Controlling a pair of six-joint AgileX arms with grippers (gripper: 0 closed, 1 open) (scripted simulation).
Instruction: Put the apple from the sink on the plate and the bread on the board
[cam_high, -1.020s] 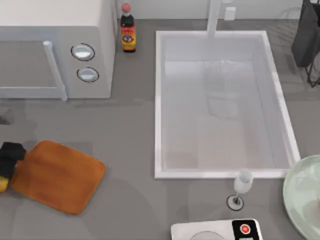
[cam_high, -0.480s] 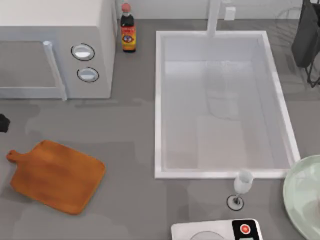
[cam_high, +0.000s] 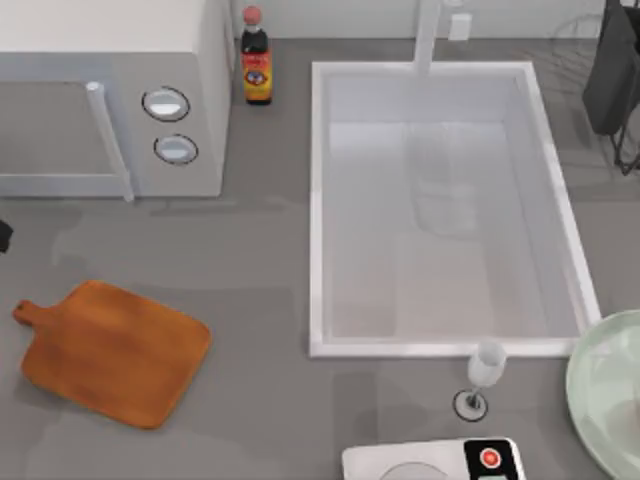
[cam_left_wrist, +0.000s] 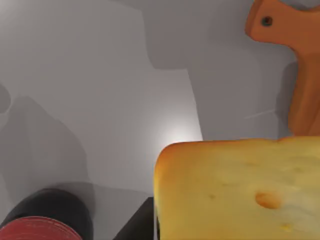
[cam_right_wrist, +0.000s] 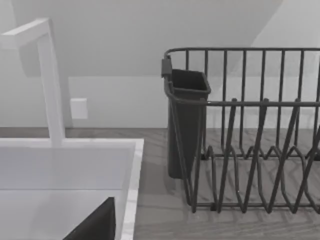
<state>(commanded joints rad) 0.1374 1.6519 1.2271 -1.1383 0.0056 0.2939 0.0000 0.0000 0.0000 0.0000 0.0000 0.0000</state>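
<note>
Grey counter; board (cam_high: 112, 352) unmoved, bread (cam_left_wrist: 240, 190) aloft.

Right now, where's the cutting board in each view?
Top view: board at lower left, handle pointing to the left edge.
Left wrist view: board, handle with its hole, beyond the bread.
Right wrist view: tap and dish rack instead.
Shared landmark: board handle, top and left wrist; tap, top and right wrist.

Board (cam_high: 110, 352): orange-brown wood. Bread (cam_left_wrist: 240, 190): golden-yellow, small darker spots. Sink (cam_high: 445, 345): white. Plate (cam_high: 600, 385): pale green-white. Counter (cam_high: 260, 260): grey. Bottle (cam_high: 257, 62): dark, red cap, yellow-red label. Dish rack (cam_right_wrist: 250, 130): dark grey wire.
</note>
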